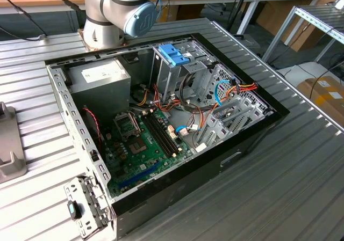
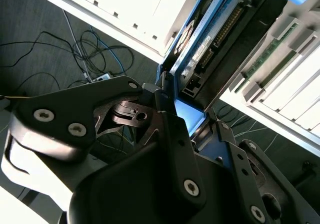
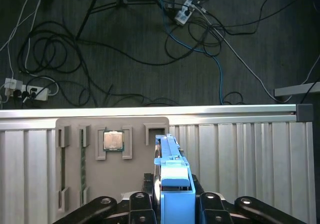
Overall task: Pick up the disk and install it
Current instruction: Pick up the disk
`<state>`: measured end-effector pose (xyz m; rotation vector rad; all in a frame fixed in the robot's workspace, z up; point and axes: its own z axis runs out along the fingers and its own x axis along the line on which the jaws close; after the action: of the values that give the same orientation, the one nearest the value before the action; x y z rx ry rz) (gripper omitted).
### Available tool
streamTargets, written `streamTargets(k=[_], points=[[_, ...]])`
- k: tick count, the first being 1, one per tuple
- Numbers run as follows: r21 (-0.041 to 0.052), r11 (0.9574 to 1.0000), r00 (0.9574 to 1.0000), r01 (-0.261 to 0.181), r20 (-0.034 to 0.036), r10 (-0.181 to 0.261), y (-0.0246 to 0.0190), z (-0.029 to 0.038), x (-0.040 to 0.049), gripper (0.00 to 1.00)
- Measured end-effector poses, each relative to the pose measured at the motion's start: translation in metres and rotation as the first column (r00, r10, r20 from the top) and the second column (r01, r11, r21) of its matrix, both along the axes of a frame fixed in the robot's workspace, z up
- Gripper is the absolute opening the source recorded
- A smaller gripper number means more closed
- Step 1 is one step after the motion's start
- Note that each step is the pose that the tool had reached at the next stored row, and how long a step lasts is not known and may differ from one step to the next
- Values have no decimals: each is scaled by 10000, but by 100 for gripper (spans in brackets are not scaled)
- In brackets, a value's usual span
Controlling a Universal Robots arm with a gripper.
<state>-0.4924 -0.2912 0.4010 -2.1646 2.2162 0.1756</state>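
Fingers [image 3: 141, 206] clamped on disk [image 3: 172, 169], held edge-on; its gripped end hidden between them in both wrist views.

ribbed metal table [image 1: 301, 166] carried everything.
open pc case [image 1: 177, 184] sat flat mid-table, arm base [image 1: 102, 34] stood just behind it. in the first wrist view a grey holder plate [image 3: 112, 184] lay by the table edge, chip [image 3: 113, 140] seated in it.
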Motion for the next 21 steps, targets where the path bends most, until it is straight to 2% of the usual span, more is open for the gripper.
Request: streamTargets(k=[10,21], points=[[0,10000,10000,0,-1,0,0,82,0,37],[0,10000,10000,0,-1,0,0,143,0,37]])
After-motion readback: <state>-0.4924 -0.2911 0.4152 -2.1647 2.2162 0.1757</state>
